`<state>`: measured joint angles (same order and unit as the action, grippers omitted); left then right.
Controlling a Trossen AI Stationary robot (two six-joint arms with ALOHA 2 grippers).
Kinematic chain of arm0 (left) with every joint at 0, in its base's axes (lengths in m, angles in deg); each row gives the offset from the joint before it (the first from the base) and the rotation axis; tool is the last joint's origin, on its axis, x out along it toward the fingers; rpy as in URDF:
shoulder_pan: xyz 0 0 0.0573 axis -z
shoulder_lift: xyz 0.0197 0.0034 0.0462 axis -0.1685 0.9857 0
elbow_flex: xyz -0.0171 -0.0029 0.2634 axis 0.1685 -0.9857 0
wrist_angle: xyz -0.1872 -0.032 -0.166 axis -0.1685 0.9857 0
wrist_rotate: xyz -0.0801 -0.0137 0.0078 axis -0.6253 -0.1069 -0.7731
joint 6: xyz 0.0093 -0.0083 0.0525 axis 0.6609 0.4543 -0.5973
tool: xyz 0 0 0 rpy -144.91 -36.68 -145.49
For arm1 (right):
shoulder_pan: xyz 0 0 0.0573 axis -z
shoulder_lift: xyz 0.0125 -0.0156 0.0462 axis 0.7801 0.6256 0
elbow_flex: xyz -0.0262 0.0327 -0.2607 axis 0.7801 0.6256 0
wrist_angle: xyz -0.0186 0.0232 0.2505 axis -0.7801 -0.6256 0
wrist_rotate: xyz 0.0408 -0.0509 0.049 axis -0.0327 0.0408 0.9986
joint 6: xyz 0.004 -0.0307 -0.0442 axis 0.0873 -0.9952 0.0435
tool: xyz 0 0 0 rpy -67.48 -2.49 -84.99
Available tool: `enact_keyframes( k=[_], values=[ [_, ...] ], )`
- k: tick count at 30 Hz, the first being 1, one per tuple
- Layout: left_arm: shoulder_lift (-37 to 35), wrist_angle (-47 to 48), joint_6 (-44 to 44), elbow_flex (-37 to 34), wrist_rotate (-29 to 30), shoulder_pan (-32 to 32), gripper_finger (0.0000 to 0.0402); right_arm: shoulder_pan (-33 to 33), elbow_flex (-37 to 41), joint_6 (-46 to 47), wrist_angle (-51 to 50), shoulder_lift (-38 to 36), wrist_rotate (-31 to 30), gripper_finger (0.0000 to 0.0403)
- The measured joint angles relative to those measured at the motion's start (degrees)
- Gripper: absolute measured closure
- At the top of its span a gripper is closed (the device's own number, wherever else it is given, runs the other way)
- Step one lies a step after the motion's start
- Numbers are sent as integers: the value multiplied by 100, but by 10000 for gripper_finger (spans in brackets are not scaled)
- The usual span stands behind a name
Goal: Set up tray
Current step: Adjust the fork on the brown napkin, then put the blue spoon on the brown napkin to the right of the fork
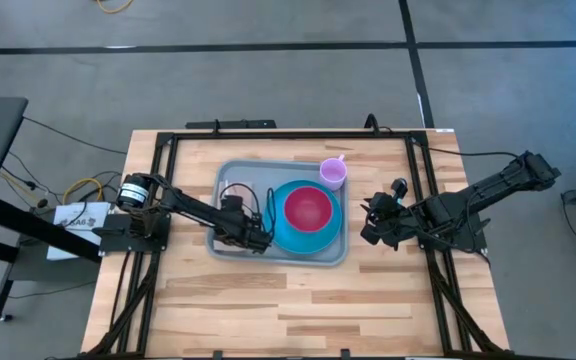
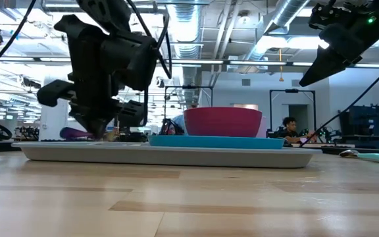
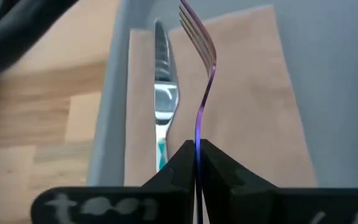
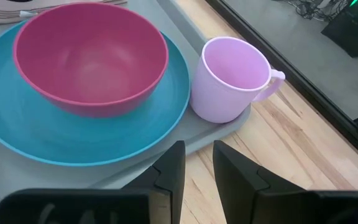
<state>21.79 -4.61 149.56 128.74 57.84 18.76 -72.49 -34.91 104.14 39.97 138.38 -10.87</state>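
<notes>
Left end effector clamped on a fork over the napkin in the tray; right end effector waits with fingers apart.

The tray (image 1: 280,255) lies flat near the middle of the wooden surface (image 1: 288,300), its long axis running left to right, slightly skewed so its right end sits a little nearer. On it, a blue plate (image 1: 293,238) carries a pink bowl (image 1: 308,208), and a pale pink mug (image 1: 333,173) stands at the tray's far right corner. The left end effector (image 3: 196,163) is low over the tray's left part, its fingers pressed together on the handle of a fork (image 3: 202,81) above a beige napkin (image 3: 253,93). A knife (image 3: 164,93) lies on the napkin just beside the fork. The right end effector (image 4: 197,165) hovers right of the tray, holding nothing.
</notes>
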Motion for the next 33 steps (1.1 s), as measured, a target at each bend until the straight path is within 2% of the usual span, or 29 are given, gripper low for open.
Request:
enact_keyframes(
  k=[9,19,23,29,33],
  values=[
    [0,-169,-59,-153,-38,-5,398,1,0,3,2,0,0,326],
    [0,-191,-177,-153,11,-4,345,-1,0,2,2,0,0,326],
    [0,-521,-365,-153,75,-4,330,-1,0,2,2,0,0,326],
    [0,-607,-468,-119,437,-4,327,-1,0,2,2,0,0,326],
    [0,-598,-635,87,446,-4,332,-1,0,2,2,0,0,326]
  ],
)
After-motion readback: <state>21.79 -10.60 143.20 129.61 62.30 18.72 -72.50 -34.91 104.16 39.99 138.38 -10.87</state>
